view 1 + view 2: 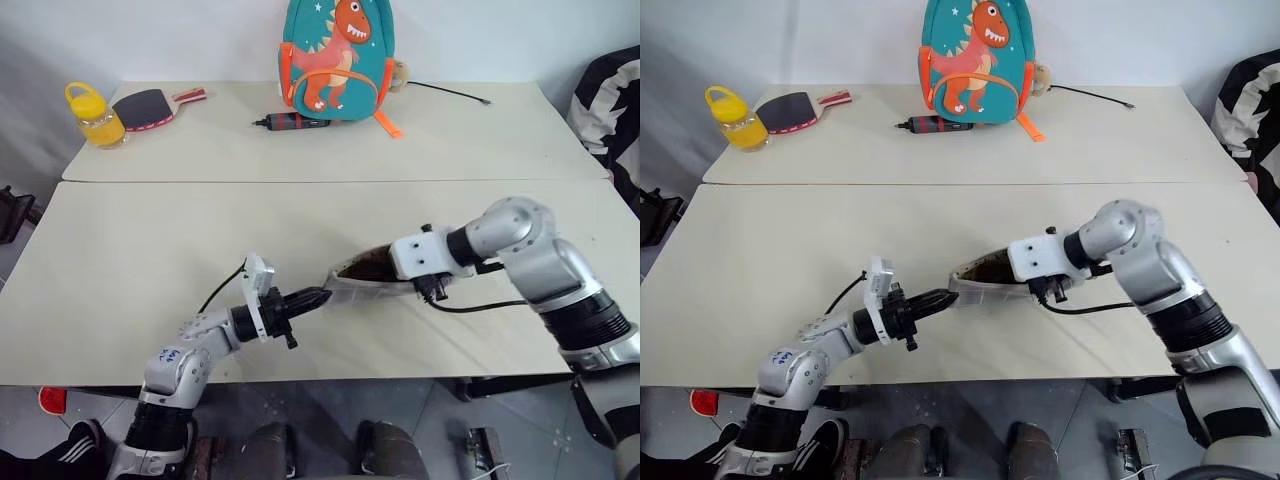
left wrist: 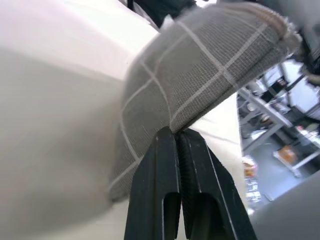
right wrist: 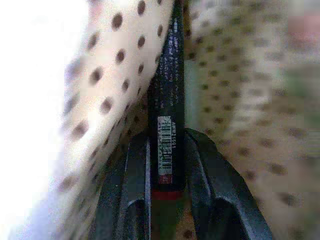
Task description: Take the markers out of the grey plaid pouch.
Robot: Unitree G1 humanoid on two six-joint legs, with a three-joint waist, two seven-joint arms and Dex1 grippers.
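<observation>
on a pale beige table (image 1: 150,280), the grey plaid pouch (image 1: 985,290) lies near the front edge, well in front of the teal dinosaur backpack (image 1: 337,58). the left gripper (image 1: 318,297) is pinched closed on the pouch's corner. the right gripper (image 3: 167,165), inside its speckled lining, clamps a dark marker (image 3: 167,100).

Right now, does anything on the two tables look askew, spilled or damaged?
Nothing looks spilled or damaged. The grey plaid pouch is lifted at one corner, pinched by the left gripper, while the right gripper holds a dark marker inside the dotted lining. The backpack, jar and paddle sit normally.
</observation>
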